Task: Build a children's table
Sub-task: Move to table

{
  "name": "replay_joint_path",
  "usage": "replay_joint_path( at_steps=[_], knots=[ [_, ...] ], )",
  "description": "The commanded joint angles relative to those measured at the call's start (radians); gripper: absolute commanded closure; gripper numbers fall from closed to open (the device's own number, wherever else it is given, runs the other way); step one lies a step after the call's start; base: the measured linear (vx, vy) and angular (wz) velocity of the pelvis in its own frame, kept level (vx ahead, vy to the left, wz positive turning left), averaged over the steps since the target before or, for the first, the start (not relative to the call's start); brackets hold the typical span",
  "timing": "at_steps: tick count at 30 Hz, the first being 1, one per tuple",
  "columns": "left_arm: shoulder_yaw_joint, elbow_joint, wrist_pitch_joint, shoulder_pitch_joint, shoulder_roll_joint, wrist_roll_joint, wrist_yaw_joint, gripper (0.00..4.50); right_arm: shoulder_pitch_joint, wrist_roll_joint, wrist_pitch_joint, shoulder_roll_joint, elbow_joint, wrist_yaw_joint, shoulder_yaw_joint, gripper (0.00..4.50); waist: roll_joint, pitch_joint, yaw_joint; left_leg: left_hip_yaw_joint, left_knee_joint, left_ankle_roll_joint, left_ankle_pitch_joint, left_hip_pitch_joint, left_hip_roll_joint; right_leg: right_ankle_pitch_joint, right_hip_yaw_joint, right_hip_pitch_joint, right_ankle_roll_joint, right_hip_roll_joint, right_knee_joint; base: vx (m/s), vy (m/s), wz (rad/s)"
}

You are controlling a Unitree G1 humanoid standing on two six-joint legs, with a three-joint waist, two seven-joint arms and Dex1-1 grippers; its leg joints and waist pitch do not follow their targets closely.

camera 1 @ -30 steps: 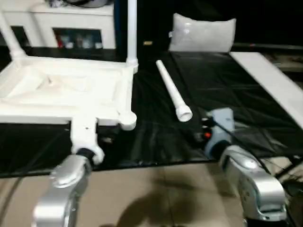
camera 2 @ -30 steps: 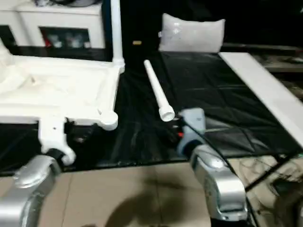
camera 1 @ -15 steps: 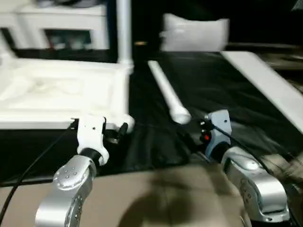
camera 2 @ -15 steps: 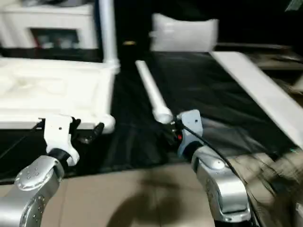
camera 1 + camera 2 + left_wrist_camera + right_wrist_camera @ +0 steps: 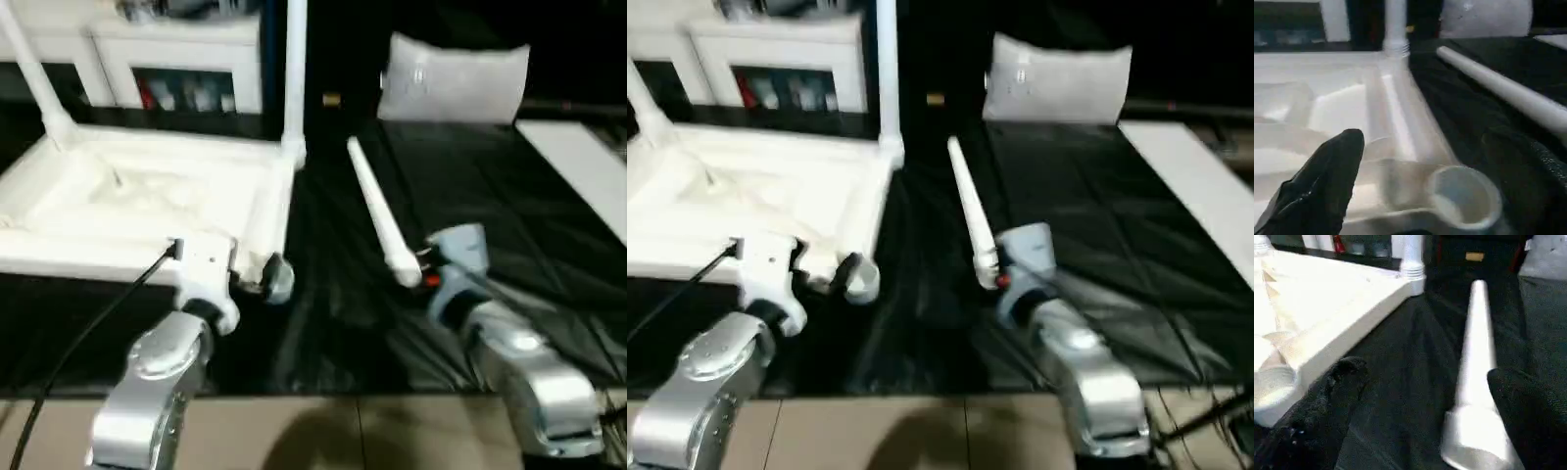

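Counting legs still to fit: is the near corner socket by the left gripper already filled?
No, the near corner socket gapes hollow, with no leg in it.

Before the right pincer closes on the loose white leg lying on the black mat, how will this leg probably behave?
The leg is round and tapered, so a push would probably roll it in a curve. It looks like stiff plastic, likely light and not floppy. Its smooth surface may slip in the right pincer, whose fingers stand open on either side of the thick end.
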Motion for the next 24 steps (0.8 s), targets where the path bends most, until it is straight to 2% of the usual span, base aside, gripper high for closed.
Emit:
replay_joint_path(
  at_steps=[1, 2, 3, 4, 5, 6, 7, 8, 9, 10, 11, 12, 13, 14, 15, 16, 17, 18, 19, 20, 21, 22, 23, 24],
  knots=[
    [-0.006, 0.014, -0.007, -0.005, 0.000, 0.004, 0.002, 0.10, -0.027, 0.001, 0.018, -0.012, 0.008, -0.005, -0.003, 0.00, 0.026, -0.057, -0.047, -0.078, -0.145, 0.104, -0.166, 0.078, 0.113, -0.183, 0.006, -0.028, -0.164, -0.035, -0.020, 0.113, 0.048, -0.04],
    [-0.006, 0.016, -0.008, -0.005, 0.001, 0.005, 0.001, 0.10, -0.030, 0.001, 0.020, -0.013, 0.010, -0.005, -0.002, 0.00, 0.021, -0.055, -0.070, -0.106, -0.157, 0.181, -0.169, 0.094, 0.126, -0.085, 0.004, -0.055, -0.129, -0.038, 0.015, 0.110, 0.033, 0.06],
    [-0.003, 0.023, -0.014, -0.008, 0.004, 0.009, 0.002, 0.10, -0.040, 0.002, 0.023, -0.017, 0.020, -0.004, 0.001, 0.00, 0.015, -0.049, -0.072, -0.111, -0.156, 0.230, -0.150, 0.101, 0.130, -0.066, 0.007, -0.069, -0.110, -0.043, 0.022, 0.110, 0.033, 0.06],
    [0.000, 0.028, -0.019, -0.011, 0.006, 0.010, 0.003, 0.10, -0.051, -0.003, 0.025, -0.021, 0.033, -0.008, 0.001, 0.00, -0.003, -0.045, -0.077, -0.097, -0.142, 0.314, -0.096, 0.097, 0.116, -0.034, 0.023, -0.076, -0.105, -0.065, 0.007, 0.082, 0.004, 0.07],
    [0.002, 0.035, -0.026, -0.014, 0.009, 0.014, 0.005, 0.10, -0.073, -0.010, 0.032, -0.022, 0.054, -0.020, -0.007, 0.00, -0.029, -0.043, -0.063, -0.021, -0.099, 0.309, -0.050, 0.019, 0.043, 0.016, 0.074, 0.004, -0.190, -0.116, -0.066, 0.096, -0.032, 0.04],
    [0.003, 0.036, -0.029, -0.015, 0.011, 0.015, 0.005, 0.10, -0.084, -0.013, 0.036, -0.020, 0.062, -0.026, -0.012, 0.00, -0.036, -0.045, -0.022, 0.016, -0.028, 0.256, 0.010, -0.058, -0.001, -0.117, 0.138, 0.096, -0.242, -0.176, -0.123, 0.096, -0.032, 0.04],
    [0.002, 0.037, -0.031, -0.015, 0.012, 0.016, 0.006, 0.10, -0.096, -0.017, 0.043, -0.023, 0.071, -0.029, -0.015, 0.00, -0.054, -0.060, -0.015, 0.017, 0.004, 0.217, 0.033, -0.078, 0.005, -0.169, 0.157, 0.124, -0.260, -0.190, -0.133, 0.084, -0.024, -0.02],
    [0.001, 0.037, -0.032, -0.016, 0.013, 0.017, 0.006, 0.10, -0.104, -0.021, 0.046, -0.025, 0.078, -0.030, -0.016, 0.00, -0.051, -0.060, -0.004, 0.010, 0.009, 0.147, 0.072, -0.100, 0.022, -0.174, 0.151, 0.133, -0.303, -0.185, -0.128, 0.064, -0.013, -0.02],
    [0.000, 0.037, -0.032, -0.015, 0.012, 0.017, 0.007, 0.10, -0.113, -0.025, 0.047, -0.030, 0.087, -0.030, -0.016, 0.00, -0.055, -0.061, -0.004, 0.012, -0.003, 0.129, 0.098, -0.105, 0.024, -0.139, 0.136, 0.132, -0.308, -0.159, -0.120, 0.064, -0.013, -0.02],
    [0.000, 0.037, -0.033, -0.015, 0.012, 0.018, 0.009, 0.10, -0.121, -0.026, 0.045, -0.034, 0.097, -0.031, -0.017, 0.00, -0.021, -0.062, -0.005, 0.013, -0.069, 0.115, 0.189, -0.089, 0.047, -0.070, 0.068, 0.109, -0.275, -0.096, -0.089, 0.082, 0.002, -0.03],
    [0.000, 0.039, -0.035, -0.015, 0.012, 0.020, 0.011, 0.10, -0.131, -0.028, 0.045, -0.038, 0.111, -0.032, -0.019, 0.00, 0.001, -0.074, -0.035, -0.030, -0.104, 0.181, 0.266, 0.018, 0.082, 0.001, 0.010, 0.033, -0.196, -0.028, -0.030, 0.131, 0.009, 0.01],
    [-0.002, 0.045, -0.039, -0.018, 0.015, 0.023, 0.010, 0.10, -0.154, -0.041, 0.044, -0.049, 0.141, -0.042, -0.020, 0.00, 0.008, -0.085, -0.070, -0.119, -0.108, 0.344, 0.308, 0.130, 0.139, -0.076, -0.010, -0.079, -0.116, -0.020, 0.047, 0.131, 0.009, 0.01],
    [-0.002, 0.047, -0.040, -0.019, 0.016, 0.024, 0.010, 0.10, -0.160, -0.044, 0.044, -0.051, 0.148, -0.045, -0.020, 0.00, 0.003, -0.092, -0.084, -0.142, -0.102, 0.425, 0.371, 0.157, 0.157, -0.107, -0.005, -0.116, -0.057, -0.028, 0.071, 0.126, 0.002, 0.04],
    [-0.003, 0.050, -0.040, -0.021, 0.017, 0.026, 0.010, 0.10, -0.170, -0.050, 0.043, -0.055, 0.161, -0.051, -0.021, 0.00, -0.001, -0.080, -0.069, -0.143, -0.099, 0.469, 0.371, 0.147, 0.167, -0.117, 0.007, -0.130, -0.015, -0.040, 0.088, 0.075, 0.000, 0.07],
    [-0.004, 0.054, -0.050, -0.028, 0.020, 0.016, -0.008, 0.10, -0.201, -0.058, 0.056, -0.059, 0.195, -0.069, -0.028, 0.00, -0.015, -0.063, -0.057, -0.098, -0.113, 0.495, 0.329, 0.108, 0.166, -0.071, 0.022, -0.142, 0.030, -0.055, 0.102, 0.075, 0.000, 0.07],
    [-0.005, 0.055, -0.058, -0.033, 0.022, 0.005, -0.023, 0.10, -0.224, -0.065, 0.067, -0.062, 0.221, -0.082, -0.032, 0.00, -0.034, -0.064, -0.064, -0.054, -0.104, 0.461, 0.279, 0.078, 0.107, 0.045, 0.045, -0.122, 0.001, -0.070, 0.037, 0.000, 0.000, 0.00],
    [-0.005, 0.055, -0.058, -0.033, 0.022, 0.005, -0.023, 0.10, -0.225, -0.065, 0.067, -0.062, 0.221, -0.082, -0.032, 0.00, -0.087, -0.069, -0.044, 0.018, -0.051, 0.343, 0.187, 0.007, 0.006, 0.140, 0.098, -0.048, -0.018, -0.104, -0.044, 0.018, -0.065, 0.10],
    [-0.016, 0.057, -0.056, -0.045, 0.046, -0.004, -0.059, 0.10, -0.267, -0.085, 0.062, -0.067, 0.280, -0.093, -0.026, 0.00, -0.077, -0.063, -0.012, 0.026, -0.030, 0.234, 0.122, -0.038, -0.009, 0.125, 0.161, 0.004, -0.134, -0.168, -0.074, 0.018, -0.065, 0.10],
    [-0.023, 0.061, -0.054, -0.056, 0.066, -0.009, -0.083, 0.10, -0.307, -0.097, 0.061, -0.064, 0.338, -0.106, -0.030, 0.00, -0.071, -0.072, -0.002, 0.006, -0.048, 0.142, 0.193, -0.066, 0.012, 0.234, 0.143, 0.040, -0.161, -0.158, -0.034, 0.021, -0.072, 0.02],
    [-0.023, 0.061, -0.054, -0.056, 0.066, -0.009, -0.083, 0.10, -0.307, -0.097, 0.061, -0.064, 0.338, -0.106, -0.030, 0.00, -0.071, -0.073, -0.005, 0.008, -0.058, 0.112, 0.252, -0.059, 0.016, 0.335, 0.129, 0.025, -0.175, -0.133, -0.019, 0.009, -0.060, -0.06],
    [-0.023, 0.061, -0.054, -0.056, 0.067, -0.009, -0.085, 0.10, -0.310, -0.097, 0.061, -0.063, 0.342, -0.107, -0.031, 0.00, -0.067, -0.071, -0.012, 0.009, -0.064, 0.100, 0.313, -0.053, 0.018, 0.435, 0.117, 0.013, -0.182, -0.110, -0.007, 0.009, -0.060, -0.06],
    [-0.026, 0.067, -0.043, -0.068, 0.086, -0.016, -0.108, 0.10, -0.348, -0.102, 0.056, -0.058, 0.399, -0.118, -0.038, 0.00, -0.051, -0.070, -0.019, 0.013, -0.067, 0.088, 0.363, -0.034, 0.028, 0.510, 0.097, -0.006, -0.209, -0.090, -0.003, -0.021, -0.058, 0.04],
    [-0.040, 0.068, -0.019, -0.082, 0.128, -0.026, -0.160, 0.10, -0.415, -0.107, 0.036, -0.053, 0.503, -0.127, -0.043, 0.00, -0.028, -0.072, -0.029, 0.009, -0.071, 0.072, 0.354, -0.033, 0.039, 0.444, 0.084, -0.009, -0.248, -0.087, 0.000, -0.059, -0.048, -0.06],
    [-0.048, 0.068, -0.008, -0.088, 0.150, -0.032, -0.188, 0.10, -0.448, -0.107, 0.025, -0.053, 0.555, -0.131, -0.043, 0.00, -0.029, -0.069, -0.036, 0.009, -0.078, 0.059, 0.309, -0.035, 0.040, 0.362, 0.079, -0.010, -0.257, -0.085, -0.007, -0.059, -0.048, -0.06]
  ],
)
